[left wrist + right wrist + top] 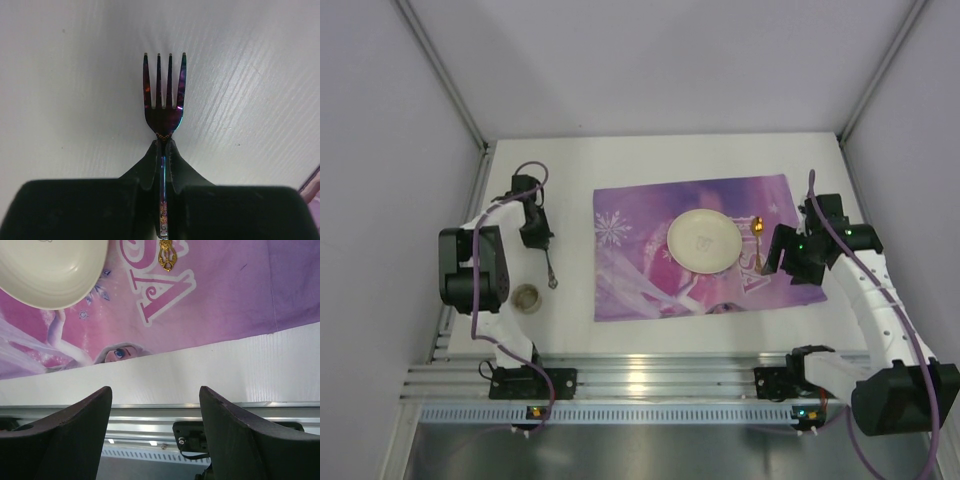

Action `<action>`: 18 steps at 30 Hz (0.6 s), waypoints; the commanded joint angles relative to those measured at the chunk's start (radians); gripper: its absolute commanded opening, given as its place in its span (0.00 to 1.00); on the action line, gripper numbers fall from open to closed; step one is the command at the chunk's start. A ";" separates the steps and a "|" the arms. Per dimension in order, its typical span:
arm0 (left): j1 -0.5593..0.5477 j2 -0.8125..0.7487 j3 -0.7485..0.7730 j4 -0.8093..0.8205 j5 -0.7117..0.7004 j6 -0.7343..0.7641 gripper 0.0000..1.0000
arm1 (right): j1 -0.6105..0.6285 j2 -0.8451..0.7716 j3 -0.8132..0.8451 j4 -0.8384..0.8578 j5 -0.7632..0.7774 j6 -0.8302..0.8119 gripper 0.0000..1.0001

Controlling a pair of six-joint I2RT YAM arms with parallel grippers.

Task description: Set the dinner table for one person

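Note:
My left gripper (542, 246) is shut on the handle of a dark iridescent fork (163, 95) and holds it over the white dinner table (570, 180), left of the placemat. The fork (551, 270) points toward the back edge. A cream plate (703, 241) sits on the purple placemat (640, 270). A gold spoon (758, 240) lies on the mat right of the plate; its handle end (167, 255) shows in the right wrist view. My right gripper (772, 262) is open and empty above the mat's right part, beside the spoon.
A small round cup (526, 297) stands on the table near the left arm's base. The metal rail (650, 375) runs along the near edge. Walls close the table at left, back and right.

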 commanded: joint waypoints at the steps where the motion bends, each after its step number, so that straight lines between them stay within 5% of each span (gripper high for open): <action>1: -0.007 -0.013 0.010 0.009 0.109 -0.040 0.00 | 0.014 -0.011 0.053 -0.011 0.033 -0.006 0.71; 8: -0.211 -0.189 0.136 -0.099 0.084 -0.089 0.00 | 0.014 -0.034 0.065 -0.022 0.019 0.002 0.71; 18: -0.461 -0.125 0.134 -0.044 0.069 -0.201 0.00 | 0.027 -0.084 0.032 -0.026 -0.011 0.009 0.71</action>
